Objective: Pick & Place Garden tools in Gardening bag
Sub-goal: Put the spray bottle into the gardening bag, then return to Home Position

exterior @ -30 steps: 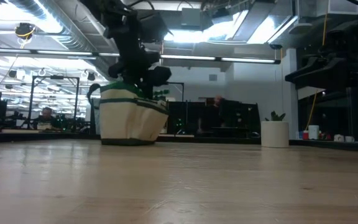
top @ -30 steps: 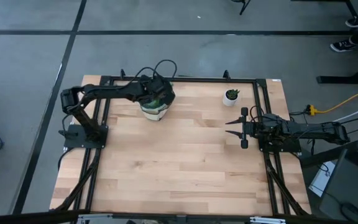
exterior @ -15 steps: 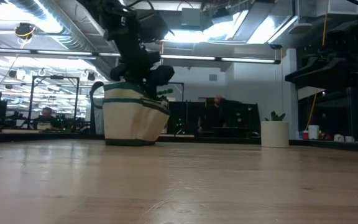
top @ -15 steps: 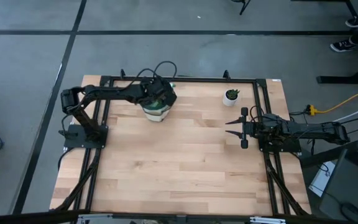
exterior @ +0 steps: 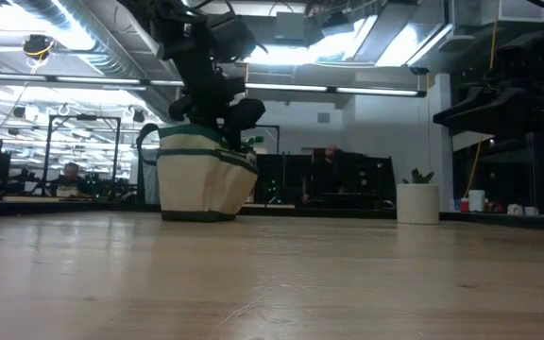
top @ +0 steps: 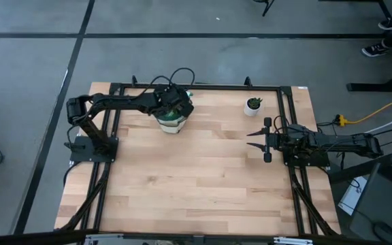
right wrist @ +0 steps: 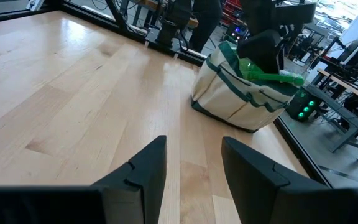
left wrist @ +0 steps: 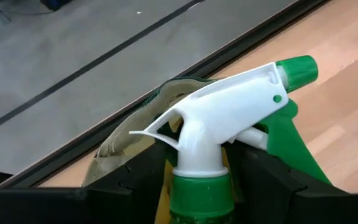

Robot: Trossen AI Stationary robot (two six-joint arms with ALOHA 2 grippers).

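Presently: left arm stretched across the table's far side, left gripper over the bag, fingers flanking the spray bottle's neck (grip or release: cannot tell). Bottle upright in bag. Right arm parked at table's right edge, right gripper open.

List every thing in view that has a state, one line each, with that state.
gardening bag: upright at the table's far edge, mouth open.
spray bottle: upright in the bag, head sticking out between the left gripper's fingers.
left gripper: over the bag, fingers either side of the bottle's neck; grip unclear.
right gripper: open, empty, parked at the table's right side.
potted plant: upright, untouched.
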